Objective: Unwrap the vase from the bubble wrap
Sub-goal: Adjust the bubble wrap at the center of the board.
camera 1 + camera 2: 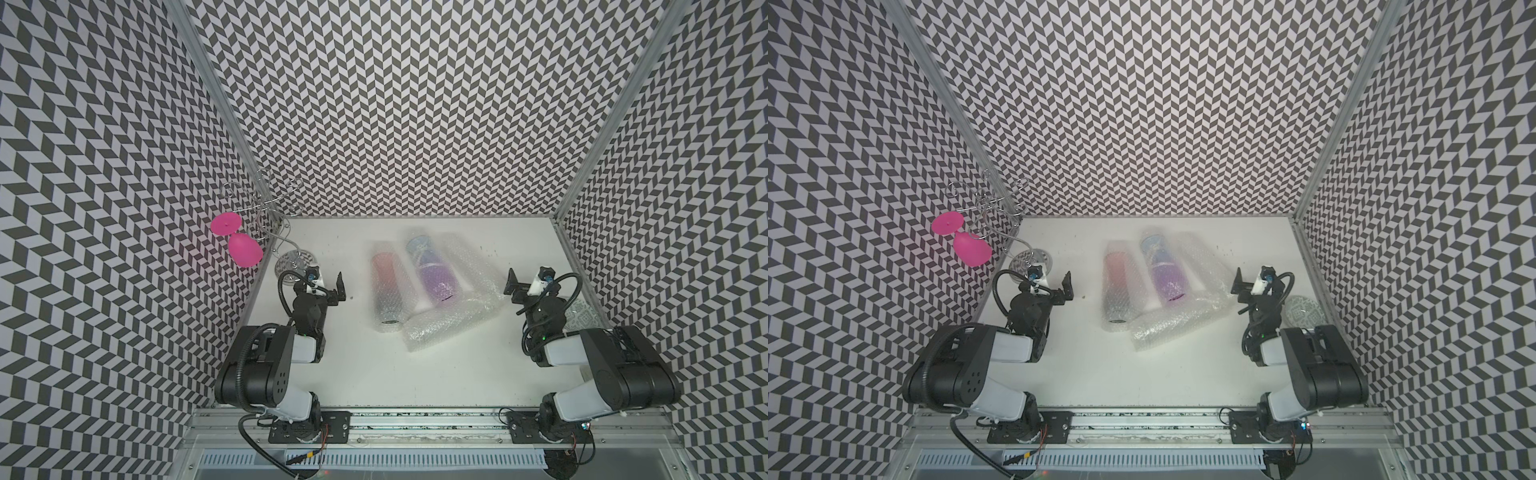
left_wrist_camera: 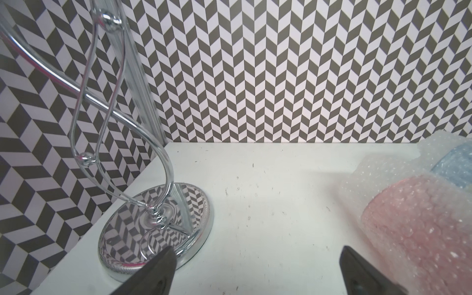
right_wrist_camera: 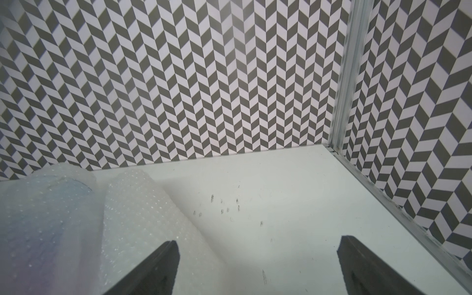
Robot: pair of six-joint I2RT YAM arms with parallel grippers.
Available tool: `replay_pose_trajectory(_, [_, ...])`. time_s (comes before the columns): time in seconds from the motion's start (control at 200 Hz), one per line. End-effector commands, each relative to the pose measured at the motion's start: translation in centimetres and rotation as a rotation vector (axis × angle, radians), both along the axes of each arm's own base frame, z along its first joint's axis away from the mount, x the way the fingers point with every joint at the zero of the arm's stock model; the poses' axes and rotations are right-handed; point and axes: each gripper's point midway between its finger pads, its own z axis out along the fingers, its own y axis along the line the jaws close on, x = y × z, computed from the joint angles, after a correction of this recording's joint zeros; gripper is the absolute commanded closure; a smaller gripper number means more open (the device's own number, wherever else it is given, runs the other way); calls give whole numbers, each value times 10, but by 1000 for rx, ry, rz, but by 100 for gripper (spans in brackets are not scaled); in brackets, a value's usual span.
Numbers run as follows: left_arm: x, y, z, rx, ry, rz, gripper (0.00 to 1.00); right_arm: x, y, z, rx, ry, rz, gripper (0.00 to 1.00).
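Note:
Three bubble wrap bundles lie mid-table in both top views. One holds a red-to-grey vase (image 1: 388, 291), lying on its side. Beside it is a blue-and-purple vase (image 1: 432, 270), with loose bubble wrap (image 1: 469, 270) spread to its right. A whitish roll (image 1: 444, 324) lies across their near ends; its content is hidden. My left gripper (image 1: 338, 287) is open, left of the red bundle and apart from it. In the left wrist view this gripper (image 2: 256, 251) is empty, beside the red bundle (image 2: 413, 224). My right gripper (image 1: 512, 284) is open and empty, right of the wrap (image 3: 143, 204).
A chrome wire rack stands on its round base (image 1: 297, 259) in the back left corner, close behind the left gripper. A pink wine glass (image 1: 245, 247) hangs upside down from it. A patterned disc (image 1: 582, 316) lies behind the right arm. Chevron walls enclose three sides.

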Motion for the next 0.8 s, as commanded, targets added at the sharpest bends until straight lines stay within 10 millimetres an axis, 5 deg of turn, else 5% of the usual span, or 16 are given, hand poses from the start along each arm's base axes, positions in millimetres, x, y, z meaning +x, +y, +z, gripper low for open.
replay_pose_trajectory(0.0, [5,1,13,10,29,47,0,3,5,24,-22,-29,2,1])
replay_pose_trajectory(0.21, [3,-27,43,-108,96,81,0,37,18,40,160,200,-4,1])
replay_pose_trajectory(0.451, [0,-83,46,-352,320,-126,0,37,91,67,271,290,205,1])
replay_pose_trajectory(0.651, [-16,-143,53,-342,400,-308,0,32,137,43,335,563,391,1])
replay_pose_trajectory(0.796, [-28,-180,36,-332,551,-347,0,15,166,34,306,693,469,1])
